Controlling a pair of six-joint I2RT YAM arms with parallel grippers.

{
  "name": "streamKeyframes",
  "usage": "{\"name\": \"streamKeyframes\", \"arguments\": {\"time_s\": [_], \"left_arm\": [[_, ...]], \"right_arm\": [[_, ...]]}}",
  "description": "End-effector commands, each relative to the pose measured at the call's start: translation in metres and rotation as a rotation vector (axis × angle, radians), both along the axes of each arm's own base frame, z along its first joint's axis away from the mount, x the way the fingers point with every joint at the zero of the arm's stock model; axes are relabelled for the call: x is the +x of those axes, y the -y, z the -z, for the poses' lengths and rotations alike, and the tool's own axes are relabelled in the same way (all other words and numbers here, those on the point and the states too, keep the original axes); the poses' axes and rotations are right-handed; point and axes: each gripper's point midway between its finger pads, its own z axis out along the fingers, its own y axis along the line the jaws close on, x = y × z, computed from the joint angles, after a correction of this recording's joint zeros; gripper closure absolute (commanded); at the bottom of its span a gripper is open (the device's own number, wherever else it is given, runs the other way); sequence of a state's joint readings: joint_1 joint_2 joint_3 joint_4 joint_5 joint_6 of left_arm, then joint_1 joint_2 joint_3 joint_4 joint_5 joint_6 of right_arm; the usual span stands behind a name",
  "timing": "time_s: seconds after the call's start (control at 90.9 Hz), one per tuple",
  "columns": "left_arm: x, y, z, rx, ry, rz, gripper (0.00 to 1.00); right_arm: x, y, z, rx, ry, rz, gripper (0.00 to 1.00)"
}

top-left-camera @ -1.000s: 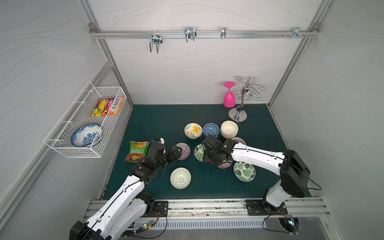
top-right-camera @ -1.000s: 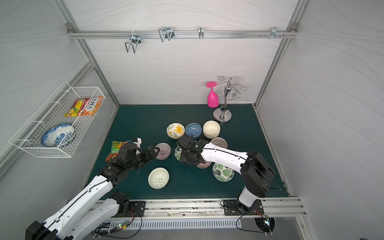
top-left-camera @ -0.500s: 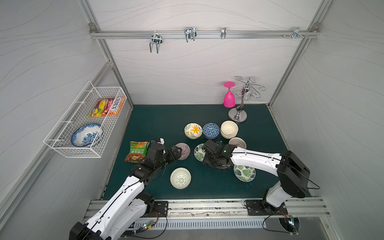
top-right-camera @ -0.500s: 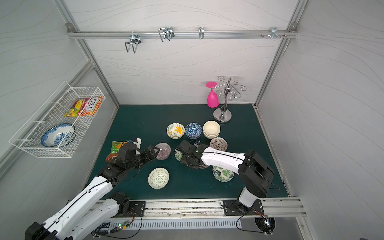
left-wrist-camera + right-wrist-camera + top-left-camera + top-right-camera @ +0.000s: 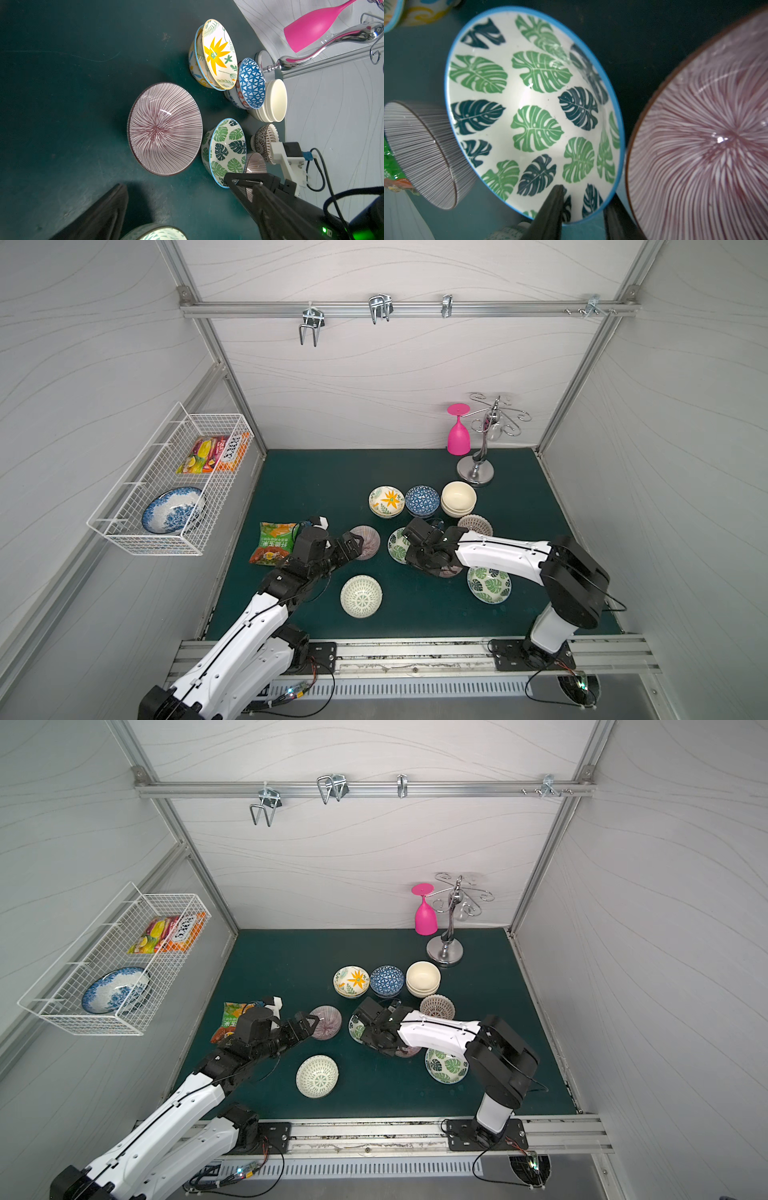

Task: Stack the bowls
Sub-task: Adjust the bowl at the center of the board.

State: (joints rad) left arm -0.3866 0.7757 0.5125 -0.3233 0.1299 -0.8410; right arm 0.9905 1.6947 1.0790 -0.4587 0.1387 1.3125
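Small bowls stand on the green mat in both top views: an orange-flower stack, a blue-triangle bowl, a cream stack, a lattice bowl, two green-leaf bowls. My left gripper is open, its fingers at the near side of a pink-striped bowl, not touching it. My right gripper straddles the rim of the left green-leaf bowl, one finger inside and one outside. Another pink-striped bowl lies beside it.
A snack bag lies left of my left arm. A pink glass and a chrome rack stand at the back right. A wall basket holds a blue-and-white dish and packets. A brown patterned bowl sits upright behind my right arm.
My right gripper has shifted slightly toward the front, uncovering the brown patterned bowl, and its jaws have narrowed around the leaf bowl's rim. My left arm has barely moved.
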Motion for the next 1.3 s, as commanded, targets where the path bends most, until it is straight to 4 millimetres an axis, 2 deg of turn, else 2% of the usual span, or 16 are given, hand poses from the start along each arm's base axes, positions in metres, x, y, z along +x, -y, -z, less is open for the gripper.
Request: {"name": "streamKeyframes", "arguments": {"time_s": [0.0, 0.121, 0.385, 0.726, 0.902, 1.067, 1.288], "left_arm": [[0.007, 0.0, -0.01, -0.005, 0.055, -0.006, 0.02], [0.007, 0.0, -0.01, -0.005, 0.055, -0.006, 0.02], [0.007, 0.0, -0.01, -0.006, 0.056, -0.005, 0.02], [0.007, 0.0, -0.009, -0.003, 0.053, -0.002, 0.02], [0.008, 0.001, -0.01, -0.005, 0.054, -0.001, 0.02], [0.008, 0.001, -0.01, -0.005, 0.055, 0.001, 0.02], [0.006, 0.001, -0.01, -0.008, 0.054, 0.001, 0.02]], "right_arm": [[0.007, -0.006, -0.003, -0.003, 0.0, -0.008, 0.68], [0.011, -0.009, -0.004, -0.005, 0.001, -0.014, 0.7], [0.022, -0.001, -0.002, -0.023, -0.02, 0.0, 0.75], [0.036, 0.003, -0.006, -0.023, -0.007, -0.01, 0.75], [0.04, -0.005, -0.017, -0.022, 0.011, -0.065, 0.7], [0.041, -0.007, -0.037, -0.015, 0.04, -0.099, 0.55], [0.036, 0.02, -0.064, -0.052, 0.087, -0.087, 0.47]]}}
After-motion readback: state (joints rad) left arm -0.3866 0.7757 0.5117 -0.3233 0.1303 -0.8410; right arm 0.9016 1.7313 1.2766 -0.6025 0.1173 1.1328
